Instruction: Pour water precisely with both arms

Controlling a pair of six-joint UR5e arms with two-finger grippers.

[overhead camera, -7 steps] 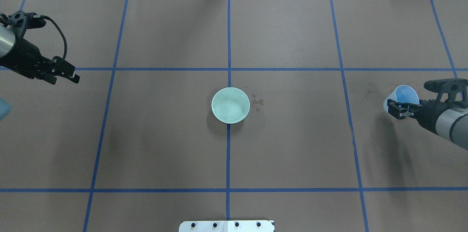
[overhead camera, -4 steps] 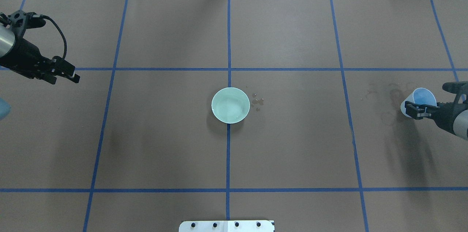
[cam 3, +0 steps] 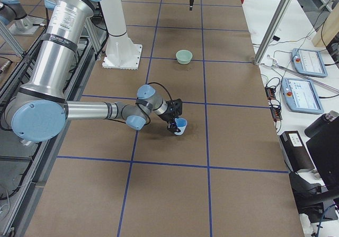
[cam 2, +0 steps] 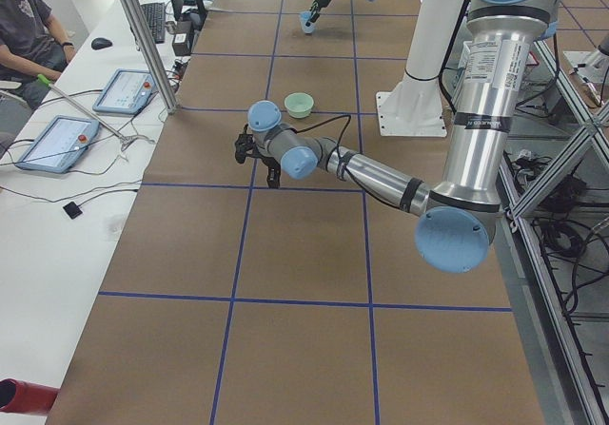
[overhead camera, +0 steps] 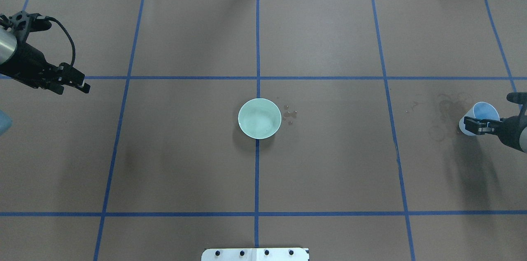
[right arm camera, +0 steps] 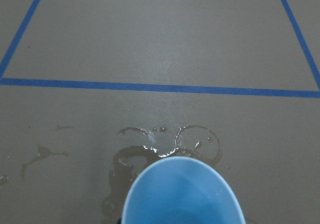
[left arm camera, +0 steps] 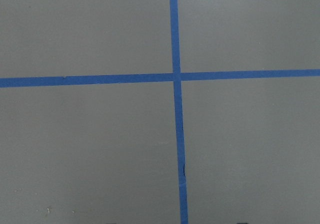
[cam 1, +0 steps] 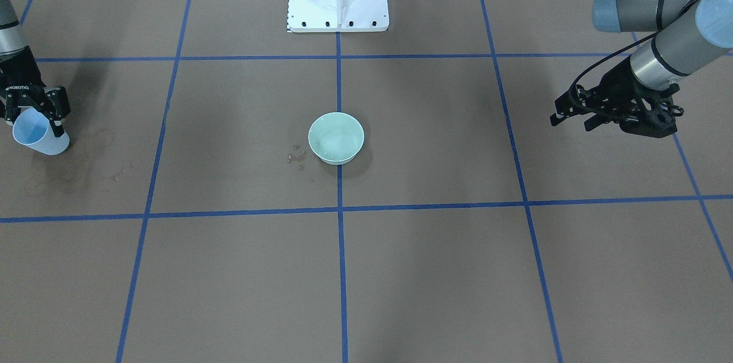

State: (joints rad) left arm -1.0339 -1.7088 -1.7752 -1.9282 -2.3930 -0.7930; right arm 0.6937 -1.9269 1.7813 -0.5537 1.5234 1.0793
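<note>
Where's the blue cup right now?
Overhead view: the blue cup is at the far right edge, in the right gripper, beside the wet ring marks.

bowl (overhead camera: pixel 259 118) mid-table, droplets (overhead camera: pixel 290 115) beside it, cup (overhead camera: pixel 486 111) far right

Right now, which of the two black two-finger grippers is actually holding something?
The right gripper. Its fingers clamp the rim of a pale blue plastic cup, held tilted just above some wet rings on the table. The left gripper holds nothing.
</note>
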